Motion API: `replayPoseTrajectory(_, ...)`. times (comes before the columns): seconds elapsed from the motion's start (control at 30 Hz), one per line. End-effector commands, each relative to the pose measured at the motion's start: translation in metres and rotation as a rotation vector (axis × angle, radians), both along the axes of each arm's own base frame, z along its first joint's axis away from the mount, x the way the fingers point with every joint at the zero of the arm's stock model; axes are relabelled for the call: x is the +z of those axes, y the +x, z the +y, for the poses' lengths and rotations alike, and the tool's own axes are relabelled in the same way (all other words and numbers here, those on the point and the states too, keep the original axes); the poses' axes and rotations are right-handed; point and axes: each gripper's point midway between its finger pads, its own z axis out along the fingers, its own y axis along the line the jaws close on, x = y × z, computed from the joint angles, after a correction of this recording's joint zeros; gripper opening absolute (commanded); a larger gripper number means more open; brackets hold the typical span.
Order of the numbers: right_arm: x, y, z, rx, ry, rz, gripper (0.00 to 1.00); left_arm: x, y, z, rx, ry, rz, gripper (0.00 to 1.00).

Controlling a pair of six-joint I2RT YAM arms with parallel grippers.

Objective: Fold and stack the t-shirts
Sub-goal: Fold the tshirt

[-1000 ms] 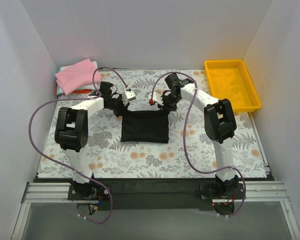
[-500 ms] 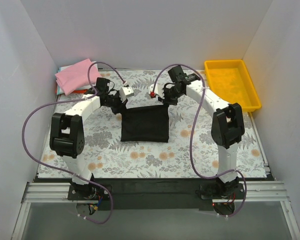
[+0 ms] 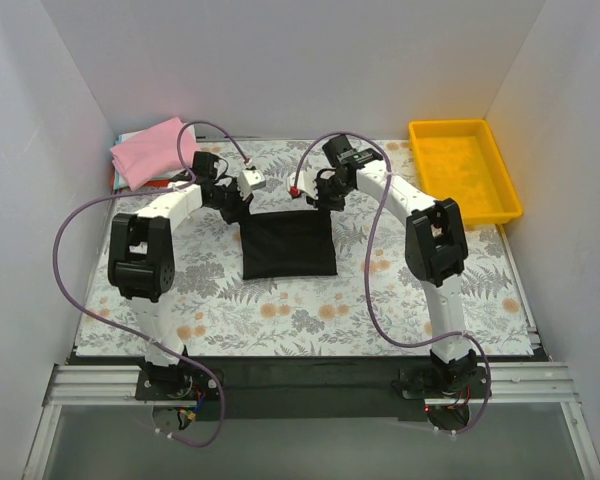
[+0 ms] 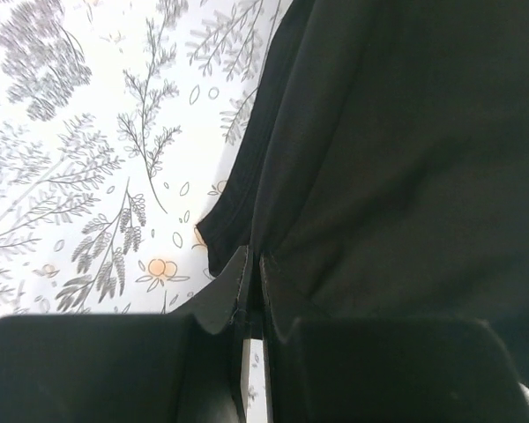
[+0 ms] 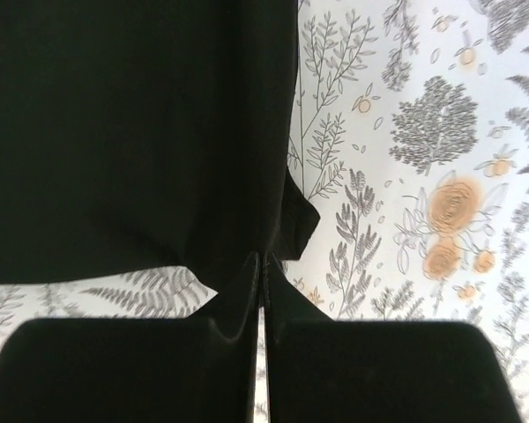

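- A black t-shirt (image 3: 288,245), folded into a compact rectangle, is held with its far edge up off the flower-patterned table cover (image 3: 400,300), between the two arms.
- The left gripper (image 4: 252,269) is at the black t-shirt's far left corner. Its jaws are clenched, and the wrist view shows the cloth edge pinched between the tips.
- The right gripper (image 5: 261,264) mirrors it at the far right corner, jaws likewise pressed together on the hem.
- Gripping both far corners at once probably keeps that edge straight, so it can be drawn over for another fold or lifted as one piece.
- A pink t-shirt (image 3: 152,150) lies folded well to the far left of the black one, on top of other shirts (image 3: 160,184) with pale and orange-red edges. This looks like the stack the black one will join.
- A yellow tray (image 3: 463,128) stands well to the far right of the black t-shirt.
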Motion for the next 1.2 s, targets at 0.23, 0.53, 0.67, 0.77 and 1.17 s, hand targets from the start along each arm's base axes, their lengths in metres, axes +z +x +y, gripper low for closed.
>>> replayPoseTrajectory(0.23, -0.026, 0.050, -0.003, -0.097, -0.042, -0.057, 0.01, -0.019, 0.053, 0.007, 0.099, -0.009, -0.003, 0.03)
replayPoseTrajectory(0.53, -0.005, 0.059, -0.015, -0.132, 0.001, -0.124, 0.01, 0.009, 0.060, -0.001, 0.090, -0.054, -0.036, 0.00)
replayPoseTrajectory(0.67, -0.008, 0.067, -0.018, -0.156, 0.000, -0.142, 0.01, 0.001, 0.068, 0.002, 0.098, -0.033, -0.034, 0.01)
replayPoseTrajectory(0.77, -0.018, 0.076, -0.019, -0.180, -0.013, -0.152, 0.01, -0.014, 0.076, 0.000, 0.100, -0.035, -0.020, 0.02)
replayPoseTrajectory(1.17, 0.047, 0.133, -0.031, -0.455, 0.116, -0.254, 0.75, 0.057, 0.127, -0.005, 0.324, -0.223, -0.019, 0.41)
